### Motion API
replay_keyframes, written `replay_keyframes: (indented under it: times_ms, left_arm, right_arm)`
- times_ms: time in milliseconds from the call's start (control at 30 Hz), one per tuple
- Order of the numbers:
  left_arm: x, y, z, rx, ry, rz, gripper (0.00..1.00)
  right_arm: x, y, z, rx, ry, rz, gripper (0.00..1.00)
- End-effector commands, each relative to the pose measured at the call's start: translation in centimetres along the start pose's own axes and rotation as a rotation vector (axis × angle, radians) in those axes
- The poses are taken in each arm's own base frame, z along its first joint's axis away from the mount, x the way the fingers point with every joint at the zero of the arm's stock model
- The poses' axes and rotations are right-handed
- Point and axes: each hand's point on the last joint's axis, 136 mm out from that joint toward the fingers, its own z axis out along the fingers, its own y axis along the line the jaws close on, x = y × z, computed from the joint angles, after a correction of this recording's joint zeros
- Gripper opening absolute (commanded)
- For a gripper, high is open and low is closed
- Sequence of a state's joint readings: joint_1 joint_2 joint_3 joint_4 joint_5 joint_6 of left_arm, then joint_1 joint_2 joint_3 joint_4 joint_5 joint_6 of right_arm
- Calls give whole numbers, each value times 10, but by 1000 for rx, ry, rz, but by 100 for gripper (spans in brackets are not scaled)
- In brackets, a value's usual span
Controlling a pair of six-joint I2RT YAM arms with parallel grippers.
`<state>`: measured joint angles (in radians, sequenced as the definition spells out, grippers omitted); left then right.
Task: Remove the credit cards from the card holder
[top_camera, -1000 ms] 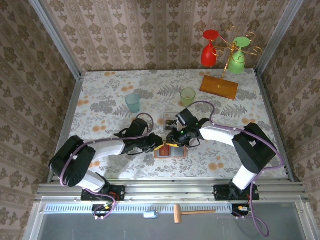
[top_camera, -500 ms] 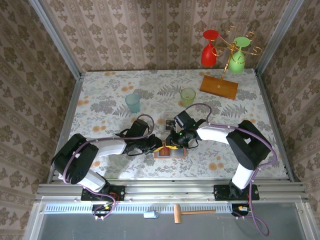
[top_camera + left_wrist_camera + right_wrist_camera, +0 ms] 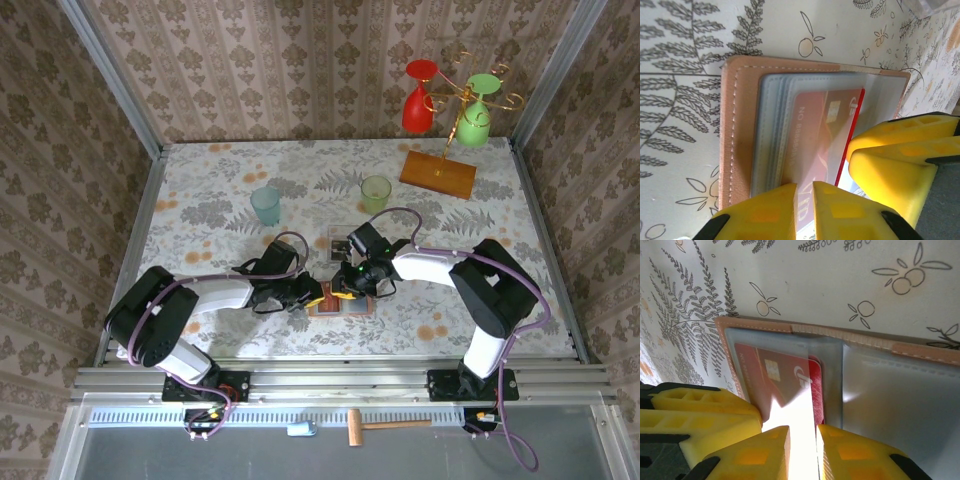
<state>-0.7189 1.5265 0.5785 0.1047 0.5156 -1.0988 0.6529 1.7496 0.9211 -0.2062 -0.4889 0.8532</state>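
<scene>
Fern-and-fruit printed cloth covers the surface, and the card holder lies opened flat on it between my two arms, with its pink border showing around grey-blue pockets that face up. Both of my hands meet over it from opposite sides, their yellow fingers close together. My left hand is drawn narrow and nipped onto the near edge of the stacked pockets. My right hand is just as narrow, and a thin, glare-bright clear pocket sheet runs up between its fingers. For neither hand can I tell whether a card edge is caught in the pinch along with the plastic. A red credit card sits inside the top pocket with its chip showing through the film. One long edge seems to reach a little past the pocket mouth, toward the fold of the holder. As I judge it, I am at the first extraction: the pockets are being held and parted so the card can be reached, and nothing is out yet. The next move calls for a hold on the card alone. Then it needs a straight slide out of the pocket's open side while my other hand pins the holder so it does not drag along. Any cards behind this one are hidden from me.
</scene>
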Motion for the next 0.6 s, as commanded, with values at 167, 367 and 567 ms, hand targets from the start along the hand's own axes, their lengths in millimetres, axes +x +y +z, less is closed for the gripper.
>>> replay_keyframes:
  times_ms: [167,367,567]
  left_arm:
    - [-4,0,1,-18,-2,13,16]
    - [-4,0,1,-23,2,16,16]
    - [-4,2,1,-27,2,12,16]
  right_arm:
    - [5,-2,5,16,28,6,23]
    - [4,-1,-1,33,18,-6,26]
    - [1,5,-9,33,-3,-18,26]
